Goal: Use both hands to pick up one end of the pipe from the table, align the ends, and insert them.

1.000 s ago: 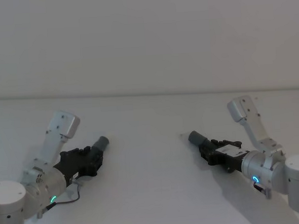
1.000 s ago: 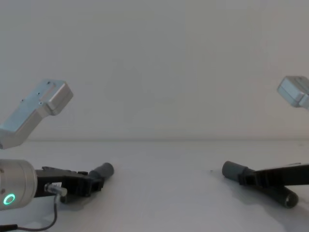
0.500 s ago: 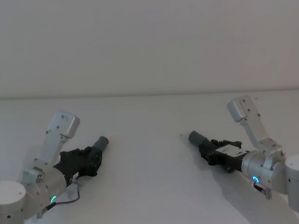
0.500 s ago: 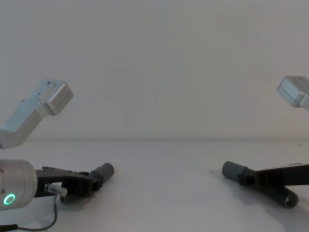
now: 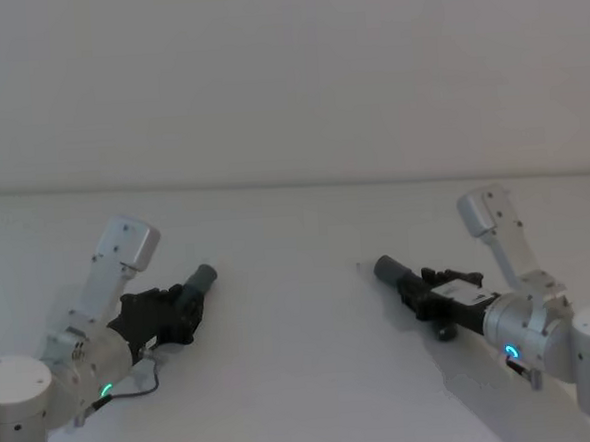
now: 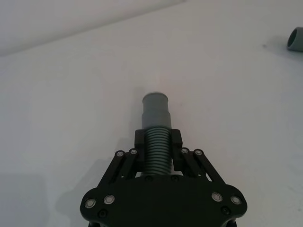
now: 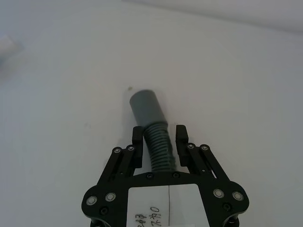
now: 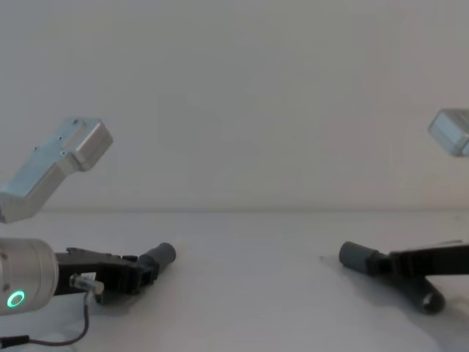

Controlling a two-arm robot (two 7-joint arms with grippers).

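My left claw (image 6: 157, 142) is clamped on the short hose (image 6: 155, 113), right claw (image 7: 158, 135) open around the curved hose (image 7: 150, 116). Worry: its flexy collar (image 5: 387, 269), pointing 10 o'clock, droops and misses.

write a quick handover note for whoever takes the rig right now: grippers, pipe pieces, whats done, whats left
Left gripper: shut on the ribbed part of the short pipe piece, just behind its collar, down by the table on the left side.
Right gripper: open around the ribbed part of the longer pipe piece, just behind its collar, on the right side.
Done: only the short piece gripped.
Left: the two collars point toward the middle but are far apart. Shut the right gripper, bring them together, align them, insert.
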